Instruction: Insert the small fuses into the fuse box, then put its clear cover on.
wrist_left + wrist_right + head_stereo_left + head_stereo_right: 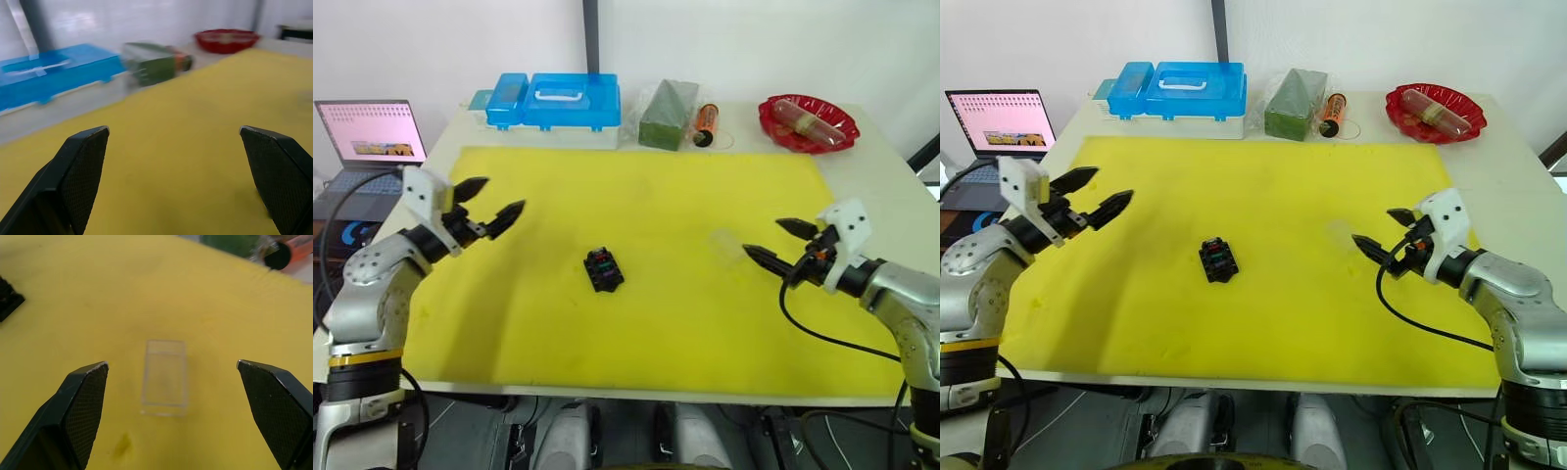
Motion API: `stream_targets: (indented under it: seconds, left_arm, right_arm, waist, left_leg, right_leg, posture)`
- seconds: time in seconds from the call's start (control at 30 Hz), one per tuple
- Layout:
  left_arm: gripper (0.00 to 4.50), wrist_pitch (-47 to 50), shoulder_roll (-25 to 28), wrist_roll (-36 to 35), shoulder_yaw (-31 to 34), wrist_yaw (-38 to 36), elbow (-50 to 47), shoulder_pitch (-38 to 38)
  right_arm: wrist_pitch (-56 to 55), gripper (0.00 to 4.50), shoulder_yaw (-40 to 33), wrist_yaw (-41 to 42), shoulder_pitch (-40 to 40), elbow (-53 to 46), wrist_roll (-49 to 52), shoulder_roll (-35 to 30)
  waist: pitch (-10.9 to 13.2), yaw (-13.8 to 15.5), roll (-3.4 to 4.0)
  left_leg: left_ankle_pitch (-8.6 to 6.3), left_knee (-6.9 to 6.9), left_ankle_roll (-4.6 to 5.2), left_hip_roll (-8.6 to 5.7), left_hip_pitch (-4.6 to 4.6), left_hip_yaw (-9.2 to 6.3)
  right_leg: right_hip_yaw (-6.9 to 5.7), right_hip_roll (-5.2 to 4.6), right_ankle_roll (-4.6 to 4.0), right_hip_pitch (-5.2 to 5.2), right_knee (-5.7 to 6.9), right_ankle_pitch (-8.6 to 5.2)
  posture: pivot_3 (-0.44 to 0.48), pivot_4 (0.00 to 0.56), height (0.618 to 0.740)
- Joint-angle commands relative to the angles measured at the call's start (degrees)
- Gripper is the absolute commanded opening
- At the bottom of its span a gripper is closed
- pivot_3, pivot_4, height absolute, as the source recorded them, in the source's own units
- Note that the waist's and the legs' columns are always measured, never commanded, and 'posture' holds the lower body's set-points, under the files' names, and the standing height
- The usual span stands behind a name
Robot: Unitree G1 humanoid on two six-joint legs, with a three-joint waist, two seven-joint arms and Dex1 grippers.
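Observation:
The fuse box [604, 269] is a small black block near the middle of the yellow mat [656, 333]. Tiny red and green small fuses [602, 262] show in its top slots. The clear cover [165, 378] lies flat on the mat to the box's right, faint in the head view [726, 245]. My right gripper [762, 238] hovers open just right of the cover, fingers pointing at it, and the cover sits between and ahead of the fingertips [88, 382]. My left gripper [503, 194] is open and empty, raised over the mat's left part, well left of the box.
Along the table's far edge stand a big blue case [556, 101], a green packet [668, 115], an orange bottle [706, 122] and a red bowl [808, 121]. A laptop [370, 132] sits off the table's left side.

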Motion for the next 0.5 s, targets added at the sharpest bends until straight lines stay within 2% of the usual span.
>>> stream_targets:
  seconds: [0.03, 0.33, 0.5]
  left_arm:
    - [4.50, -2.14, 2.48, 0.34, -4.43, -7.96, -4.69, -2.69]
    - [4.50, -1.88, -1.32, 0.43, -12.12, -10.44, -11.53, -7.49]
    - [4.50, -2.46, -2.83, 1.57, -13.31, -10.09, -11.32, -7.09]
  right_arm:
    - [-1.26, 4.48, 3.01, -1.33, -1.66, -0.50, -1.86, 0.63]
    - [-4.59, 4.48, 8.92, -5.68, -5.03, 6.54, -7.07, 5.52]
    - [-5.88, 4.48, 8.32, -7.48, -5.93, 9.89, -7.54, 7.94]
  waist:
    - [0.00, -0.06, 0.02]
    - [0.01, -0.12, 0.01]
    - [0.02, -0.04, 0.00]
  left_leg:
    - [-0.01, 0.00, 0.02, 0.00, 0.01, 0.01]
    - [-0.04, 0.02, 0.08, -0.01, 0.01, 0.01]
    - [-0.04, 0.04, 0.08, -0.01, 0.00, 0.00]
  right_leg:
    - [0.01, 0.01, 0.00, 0.00, 0.00, 0.00]
    - [0.02, 0.08, 0.08, 0.00, 0.02, 0.00]
    - [0.02, 0.10, 0.11, 0.00, 0.04, -0.02]
  posture:
    - [0.000, 0.150, 0.740]
    - [0.000, 0.150, 0.740]
    - [0.000, 0.150, 0.740]
